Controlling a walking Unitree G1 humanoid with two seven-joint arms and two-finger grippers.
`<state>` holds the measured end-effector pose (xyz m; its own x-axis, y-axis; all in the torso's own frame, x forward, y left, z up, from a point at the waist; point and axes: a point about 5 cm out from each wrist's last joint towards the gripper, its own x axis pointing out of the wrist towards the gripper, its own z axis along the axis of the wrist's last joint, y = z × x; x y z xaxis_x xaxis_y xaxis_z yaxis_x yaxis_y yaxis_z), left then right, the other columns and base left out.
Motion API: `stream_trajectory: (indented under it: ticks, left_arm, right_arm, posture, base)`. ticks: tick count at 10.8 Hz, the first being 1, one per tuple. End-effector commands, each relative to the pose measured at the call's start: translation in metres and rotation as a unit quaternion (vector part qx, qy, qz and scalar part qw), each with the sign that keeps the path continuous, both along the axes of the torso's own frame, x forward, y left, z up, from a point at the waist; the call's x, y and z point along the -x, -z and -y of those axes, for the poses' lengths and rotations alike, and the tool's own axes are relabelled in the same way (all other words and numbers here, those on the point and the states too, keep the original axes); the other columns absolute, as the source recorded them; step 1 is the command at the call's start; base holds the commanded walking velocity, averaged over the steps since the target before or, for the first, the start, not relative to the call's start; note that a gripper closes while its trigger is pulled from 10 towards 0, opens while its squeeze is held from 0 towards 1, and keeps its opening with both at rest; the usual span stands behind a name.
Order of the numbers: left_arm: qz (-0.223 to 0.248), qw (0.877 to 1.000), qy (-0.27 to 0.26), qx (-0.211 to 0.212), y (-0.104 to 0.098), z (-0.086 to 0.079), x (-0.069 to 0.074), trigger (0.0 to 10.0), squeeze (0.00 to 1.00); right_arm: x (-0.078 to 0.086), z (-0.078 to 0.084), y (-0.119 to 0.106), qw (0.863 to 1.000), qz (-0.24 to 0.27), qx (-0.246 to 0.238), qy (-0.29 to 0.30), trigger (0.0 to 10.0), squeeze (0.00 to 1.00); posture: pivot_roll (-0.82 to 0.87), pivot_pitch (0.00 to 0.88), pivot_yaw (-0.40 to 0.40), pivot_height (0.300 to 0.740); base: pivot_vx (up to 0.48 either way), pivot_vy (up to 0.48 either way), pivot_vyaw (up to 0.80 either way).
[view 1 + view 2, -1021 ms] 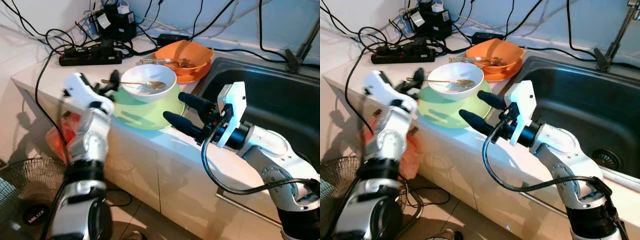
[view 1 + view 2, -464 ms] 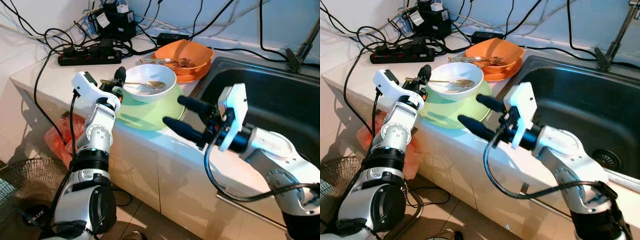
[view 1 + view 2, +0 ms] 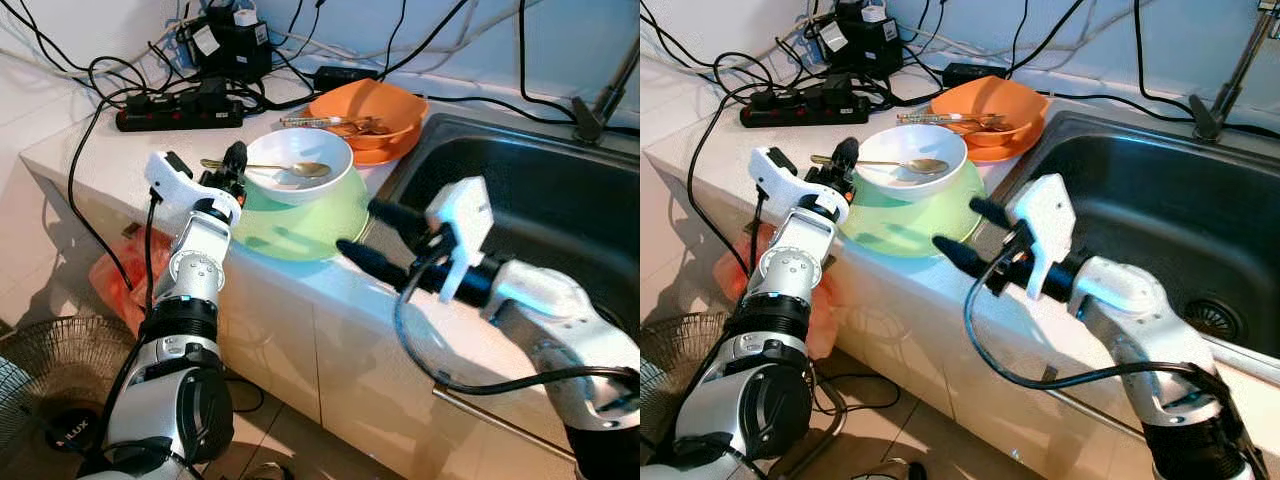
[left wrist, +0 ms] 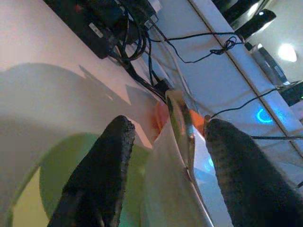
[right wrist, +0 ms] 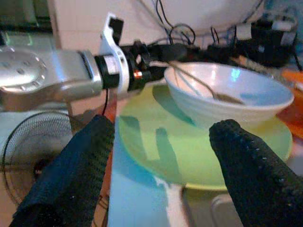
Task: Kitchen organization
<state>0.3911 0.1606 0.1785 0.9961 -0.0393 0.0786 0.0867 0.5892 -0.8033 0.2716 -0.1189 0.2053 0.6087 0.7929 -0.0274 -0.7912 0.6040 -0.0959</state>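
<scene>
On the counter's edge, white bowl (image 3: 298, 165) with spoon (image 3: 283, 167) sits on green plate (image 3: 300, 215), left gripper (image 3: 232, 168) spread around its rim, right gripper (image 3: 368, 232) open just beside the plate.

I see my right gripper (image 5: 158, 184) spread wide, its fingers (image 5: 71, 177) framing a green plate (image 5: 189, 153). A white bowl (image 5: 227, 97) sits on it, holding a spoon (image 5: 201, 85). My left arm (image 5: 57, 80) reaches toward the bowl's rim.
</scene>
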Motion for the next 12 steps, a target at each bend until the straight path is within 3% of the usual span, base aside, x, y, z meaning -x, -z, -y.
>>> stream_trajectory:
  ticks: [1, 7, 12]
  left_arm:
    - [0.008, 1.000, 0.004, 0.006, -0.007, 0.002, -0.003, 0.0, 0.00]
    - [0.020, 1.000, 0.009, 0.015, -0.013, 0.004, 0.000, 0.0, 0.00]
    - [0.025, 0.999, 0.002, 0.035, -0.014, 0.001, 0.006, 0.0, 0.00]
  right_arm:
    - [-0.001, 0.001, 0.003, 1.000, -0.001, 0.010, 0.011, 10.0, 0.00]
    - [-0.020, 0.012, 0.002, 0.994, 0.017, -0.002, 0.107, 10.0, 0.00]
    - [-0.024, 0.013, 0.003, 0.993, 0.020, 0.001, 0.117, 10.0, 0.00]
  posture:
    - [0.00, 0.041, 0.079, 0.740]
    - [0.00, 0.047, 0.082, 0.740]
    - [0.00, 0.045, 0.081, 0.740]
  base:
    - [0.000, 0.000, 0.00]
    - [0.000, 0.000, 0.00]
    - [0.000, 0.000, 0.00]
